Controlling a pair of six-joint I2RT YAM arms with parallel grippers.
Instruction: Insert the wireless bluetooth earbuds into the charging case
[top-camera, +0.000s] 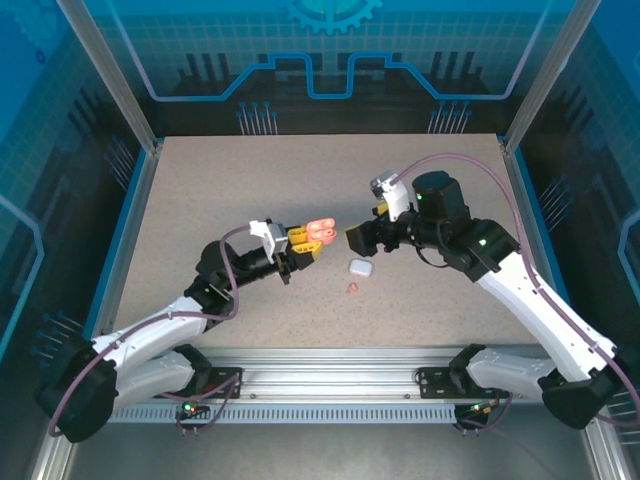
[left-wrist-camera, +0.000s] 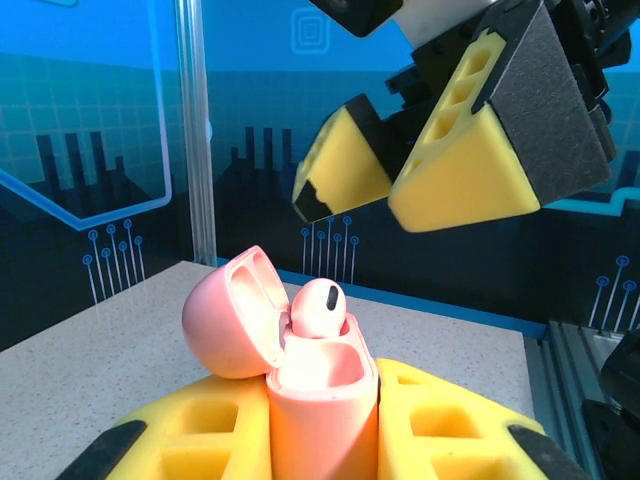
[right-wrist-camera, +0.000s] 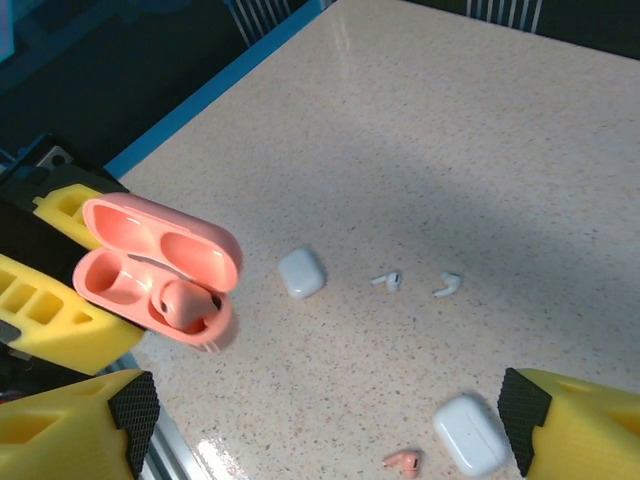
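- The left hand (top-camera: 303, 245) is clamped on the body of the pink charging case (left-wrist-camera: 320, 400). It holds the case upright and clear of the worktop (top-camera: 200, 200) with the lid swung back, most likely so the sockets face up for loading.
- One pink earbud (left-wrist-camera: 320, 305) sits in the case, its head standing proud of the socket. The socket beside it looks vacant.
- The right hand (right-wrist-camera: 330, 420) hovers just beside the case, its fingers spread wide with nothing between them. It looks free to fetch the next bud.
- A loose pink earbud (right-wrist-camera: 403, 462) lies on the worktop next to a closed white case (right-wrist-camera: 470, 435). It is probably the partner for the vacant pink socket.
- Two white earbuds (right-wrist-camera: 388, 280) lie near a second white case (right-wrist-camera: 301, 272), none of them touching.
- No brand, label or writing is readable on the cases, buds or hands.
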